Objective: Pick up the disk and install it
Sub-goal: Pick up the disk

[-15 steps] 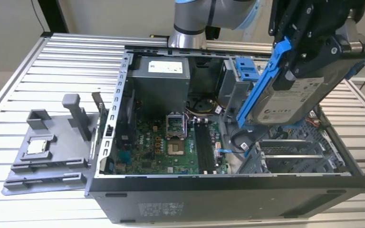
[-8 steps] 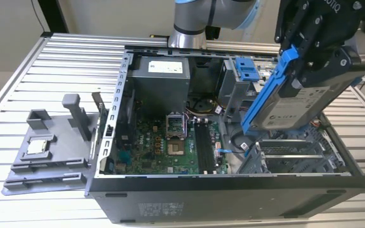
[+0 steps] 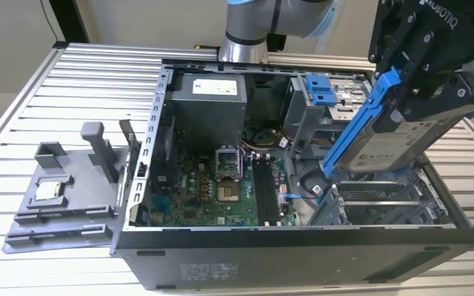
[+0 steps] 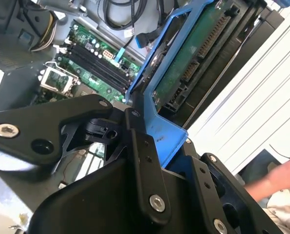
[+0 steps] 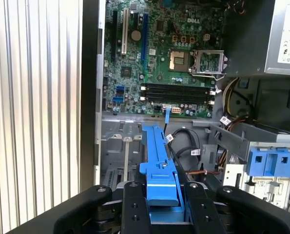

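Robot gripper (image 3: 408, 102) sat in the upper right of the exterior view, its black fingers (image 3: 431, 92) closed narrowly on the disk (image 3: 385, 148) and clamping it by its blue frame (image 3: 360, 123). The disk hung steeply tilted, label side facing the exterior camera, over the right part of the open computer case (image 3: 303, 246). Its lower end dipped toward the drive cage (image 3: 377, 197), though contact there could not be judged. In both wrist views the gripper (image 4: 169, 146) (image 5: 160, 195) pinched the frame's edge, with the motherboard (image 3: 220, 179) beyond. A grey power supply (image 3: 208, 105) filled the case's upper left, with a blue bracket (image 3: 321, 89) to its right. At the frame's left, a grey fixture (image 3: 56, 203) on the slatted table (image 3: 23, 105) carried a small square chip (image 3: 49, 190). A person's hand (image 4: 281, 178) showed in the second wrist view.
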`<state>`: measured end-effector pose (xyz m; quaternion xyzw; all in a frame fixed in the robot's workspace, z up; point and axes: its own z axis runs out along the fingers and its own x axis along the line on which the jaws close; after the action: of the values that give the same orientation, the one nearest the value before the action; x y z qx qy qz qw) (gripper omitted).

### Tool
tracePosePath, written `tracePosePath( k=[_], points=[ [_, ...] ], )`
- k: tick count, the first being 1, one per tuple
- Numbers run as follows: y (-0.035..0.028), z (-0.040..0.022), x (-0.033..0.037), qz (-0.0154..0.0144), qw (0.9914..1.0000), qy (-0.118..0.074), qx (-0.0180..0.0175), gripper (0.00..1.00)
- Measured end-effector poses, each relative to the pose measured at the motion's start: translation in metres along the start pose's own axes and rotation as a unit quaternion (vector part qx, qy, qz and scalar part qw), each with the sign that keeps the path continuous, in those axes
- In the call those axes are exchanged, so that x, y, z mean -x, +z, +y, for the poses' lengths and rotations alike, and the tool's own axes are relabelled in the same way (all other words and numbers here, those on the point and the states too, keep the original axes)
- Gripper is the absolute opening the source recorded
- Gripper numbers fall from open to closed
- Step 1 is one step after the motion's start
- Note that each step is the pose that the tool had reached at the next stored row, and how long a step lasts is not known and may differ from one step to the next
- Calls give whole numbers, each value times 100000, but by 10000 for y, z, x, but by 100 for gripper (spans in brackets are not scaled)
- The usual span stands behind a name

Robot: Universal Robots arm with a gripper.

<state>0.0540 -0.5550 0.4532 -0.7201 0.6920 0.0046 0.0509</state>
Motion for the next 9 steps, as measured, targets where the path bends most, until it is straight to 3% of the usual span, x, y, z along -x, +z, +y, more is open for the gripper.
tracePosePath(
  k=[3,9],
  points=[
    [29,-40,-6,-86,99999,373,-33,0],
    [71,-170,-24,-589,99996,616,-69,0]
  ],
)
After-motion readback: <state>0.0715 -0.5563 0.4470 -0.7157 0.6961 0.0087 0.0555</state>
